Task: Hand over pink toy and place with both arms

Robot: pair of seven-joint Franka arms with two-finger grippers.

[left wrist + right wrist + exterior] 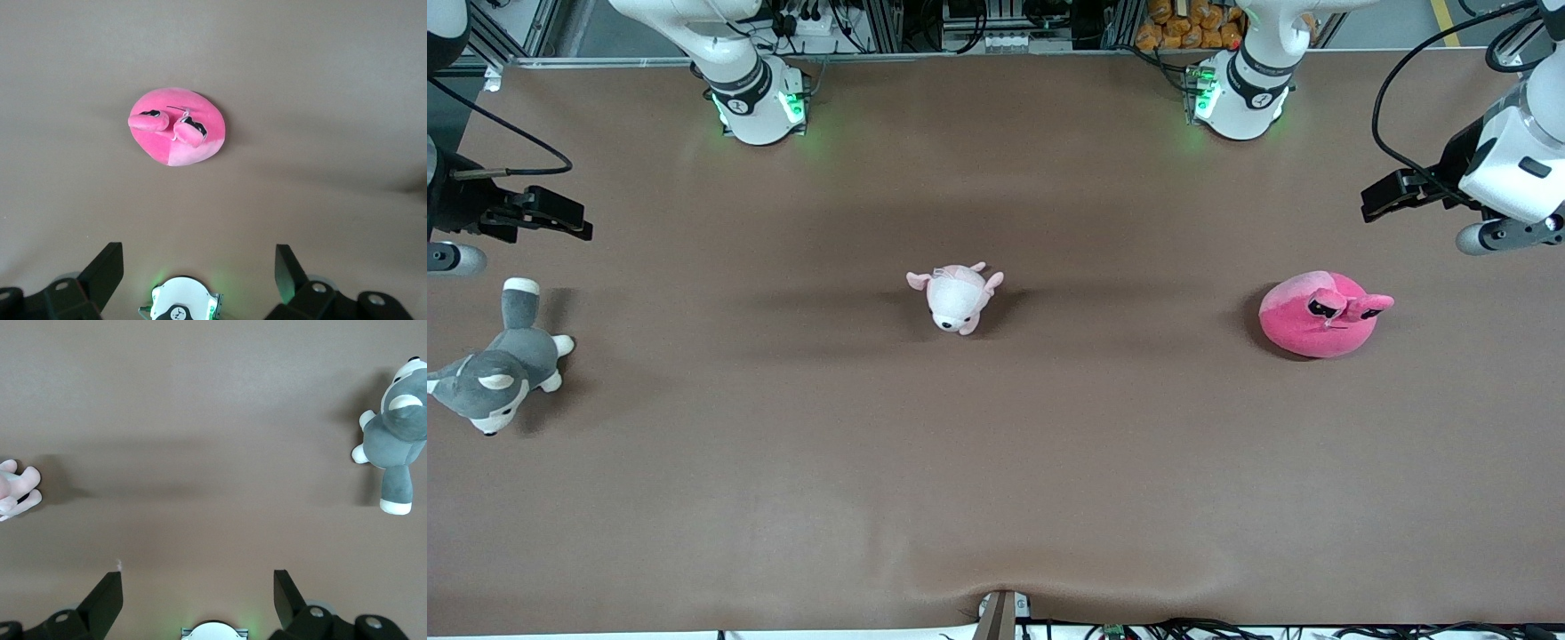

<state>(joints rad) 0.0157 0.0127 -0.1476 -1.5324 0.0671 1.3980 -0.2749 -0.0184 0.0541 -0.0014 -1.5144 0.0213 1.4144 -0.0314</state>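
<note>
Reaching for the round hot-pink plush toy (1319, 316) is the step in hand, and neither gripper has touched it.

The toy sits on the brown cloth-covered table (996, 462) toward the left arm's end, well apart from the small pale pink-and-white plush animal (957, 297) at the middle and the grey-and-white husky plush (498, 369) at the right arm's end. The left gripper (1375, 203) hangs above the table's edge near the toy, fingers spread wide and empty. The right gripper (574, 224) waits over its own end, fingers equally wide. A good pick, I judge, brings the left gripper straight down over the toy's domed middle, clear of the protruding ears, pinching deep enough into the soft body to leave plush free for the right gripper.
</note>
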